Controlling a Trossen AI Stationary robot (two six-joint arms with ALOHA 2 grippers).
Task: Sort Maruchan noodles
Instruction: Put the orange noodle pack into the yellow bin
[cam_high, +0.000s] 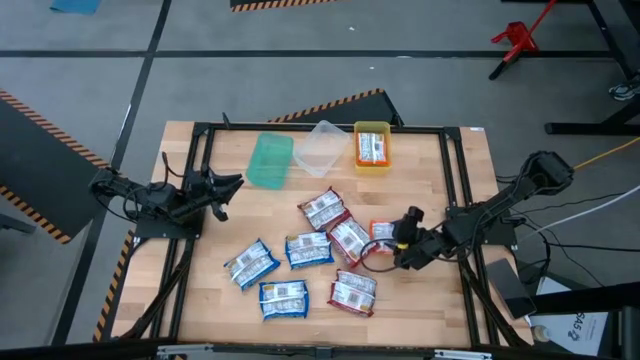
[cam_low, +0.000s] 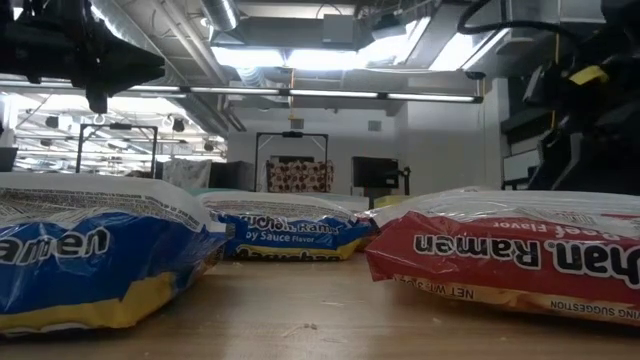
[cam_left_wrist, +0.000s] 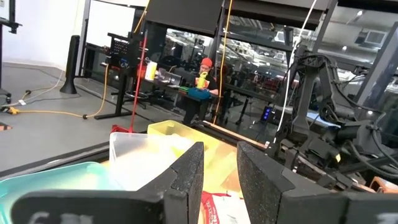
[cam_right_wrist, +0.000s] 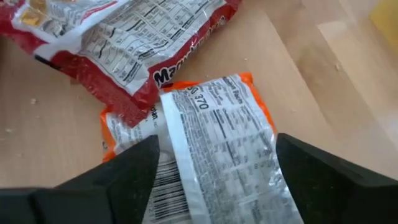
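The Maruchan noodles lie scattered on the wooden table: blue packets (cam_high: 250, 264) (cam_high: 308, 249) (cam_high: 284, 298), red ones (cam_high: 323, 208) (cam_high: 350, 240) (cam_high: 353, 292) and an orange one (cam_high: 383, 232). Another orange packet (cam_high: 372, 148) lies in the yellow bin (cam_high: 358, 160). My right gripper (cam_right_wrist: 216, 140) is open and slants down over the orange packet (cam_right_wrist: 230, 106), one finger on each side of it. That packet lies printed back up, a corner tucked under a red packet (cam_right_wrist: 124, 37). My left gripper (cam_left_wrist: 221, 180) waits open at the table's left, above the surface. My right gripper has its open fingers (cam_right_wrist: 134, 168) on either side of the orange packet's near end (cam_right_wrist: 211, 174), coming slanting from above. The packet lies flat on the table. Whether a finger touches it, I cannot tell.
A green bin (cam_high: 270, 160) and a clear bin (cam_high: 320, 150) stand beside the yellow one along the table's far edge. A black frame (cam_high: 300, 127) borders the table. Bare wood shows at the near right (cam_high: 420, 300).
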